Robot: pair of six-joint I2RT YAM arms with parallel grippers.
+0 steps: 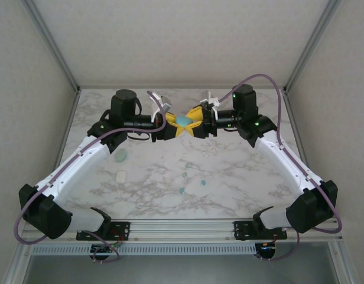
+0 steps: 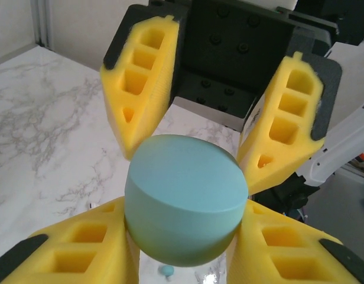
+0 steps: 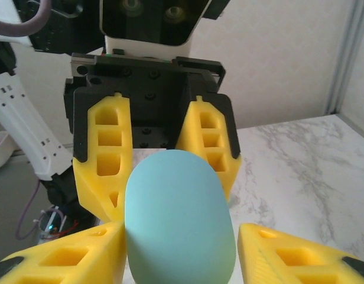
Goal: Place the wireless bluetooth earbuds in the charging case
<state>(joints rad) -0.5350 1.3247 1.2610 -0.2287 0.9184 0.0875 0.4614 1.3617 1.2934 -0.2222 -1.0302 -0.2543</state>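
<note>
You have the teal charging case (image 1: 183, 121) aloft between both arms, well above the surface (image 1: 247, 195). The left end effector (image 2: 183, 225) is clamped on it. Whether the right end effector (image 3: 181, 236) grips or merely flanks it, I cannot tell. The earbuds (image 1: 182, 191) lie loose on the surface, none inserted. No legible markings.

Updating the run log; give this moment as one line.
teal charging case above table | left gripper shut on it | right gripper around it, grip unclear
</note>
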